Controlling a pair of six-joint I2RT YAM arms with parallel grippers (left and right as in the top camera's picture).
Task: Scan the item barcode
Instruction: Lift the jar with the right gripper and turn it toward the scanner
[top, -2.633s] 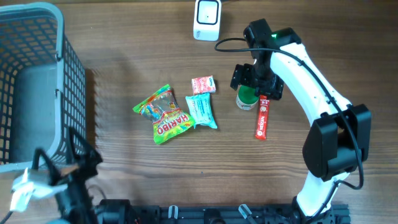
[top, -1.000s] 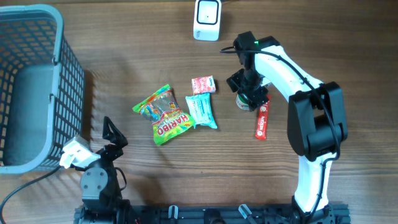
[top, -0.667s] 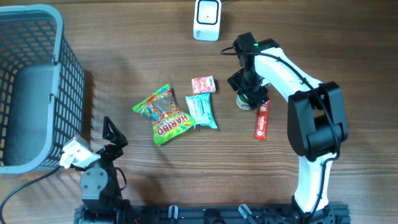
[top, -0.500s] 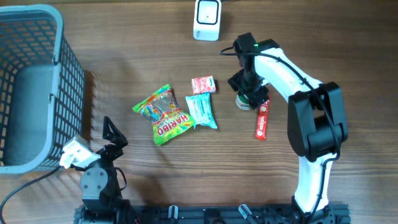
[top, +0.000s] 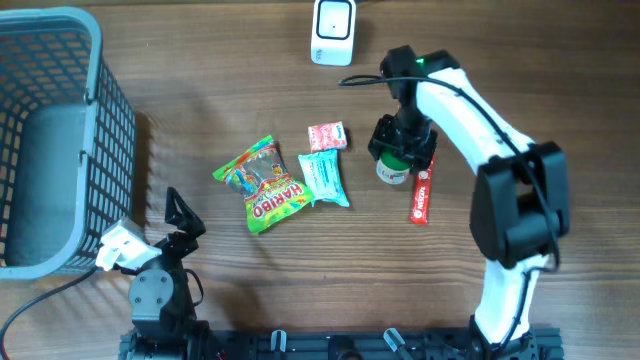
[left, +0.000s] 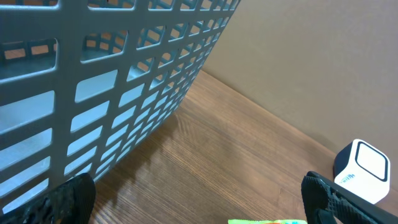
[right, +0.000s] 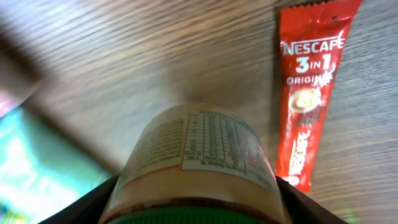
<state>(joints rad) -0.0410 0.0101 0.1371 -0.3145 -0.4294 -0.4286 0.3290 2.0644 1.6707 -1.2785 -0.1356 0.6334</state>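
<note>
1. Basket (top: 95, 120): blue-grey plastic lattice, far left of the table (top: 200, 80). Only its grey floor shows inside. In the left wrist view its wall (left: 124, 81) fills the upper left.

2. Bottle (top: 392, 172): green cap, white label with a printed table. This is the item to scan. It sits right of centre, under the right arm and tilted, with its pale body showing beside the cap. Its contents cannot be made out. In the right wrist view it (right: 199, 155) fills the middle of the frame, cap nearest the camera.

3. Right gripper (top: 398, 150): fingers closed against both sides of the bottle, gripping it.

4. Scanner (top: 333, 30): small white box at the far edge, well apart from the bottle.

5. Nescafé sachet (top: 422, 192): red stick, flat on the table just right of the bottle.

6. Haribo bag (top: 265, 185): centre of the table, its right edge touching the teal packet (top: 325, 178).

7. Pink packet (top: 327, 136): small, just above the teal packet.

8. Left gripper (top: 180, 215): low at the near left, beside the basket. Its fingers (left: 71, 199) are spread wide with nothing between them.
</note>
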